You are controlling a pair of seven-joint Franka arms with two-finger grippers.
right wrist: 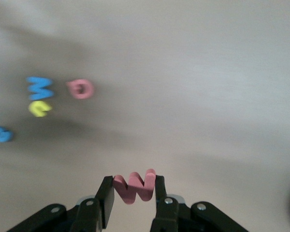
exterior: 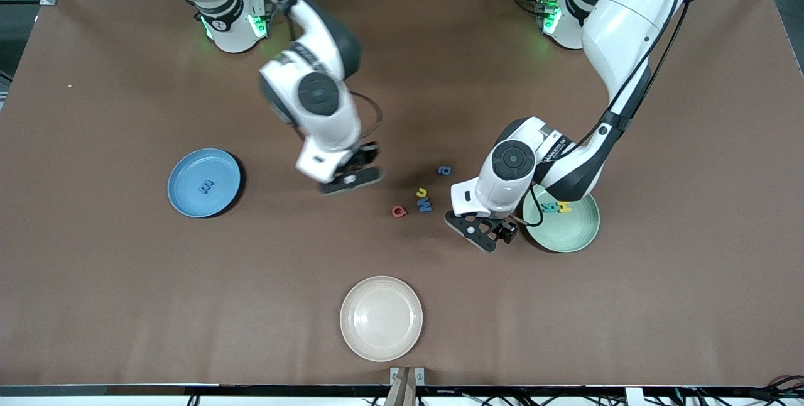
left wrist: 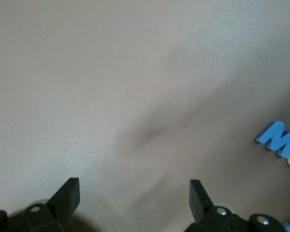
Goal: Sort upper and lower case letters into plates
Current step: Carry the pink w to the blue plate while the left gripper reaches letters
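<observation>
Brown table (exterior: pixel 125 305); right end effector (right wrist: pixel 133 193) grips red letter (right wrist: pixel 133 186).

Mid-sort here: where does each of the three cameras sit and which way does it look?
Front view: high across the table, facing both arms' bases; shows both arms, three plates, loose letters.
Left wrist view: looks down past the open left gripper at bare table.
Right wrist view: looks past the right gripper pinching a red letter.
Shared: the blue M shows in all.

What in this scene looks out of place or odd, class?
Nothing is spilled or damaged. One oddity: a cream plate sits empty nearest the front camera, while letters lie in the blue plate and green plate and loose on the table. The right hand grips a red letter; the left hand is open.
</observation>
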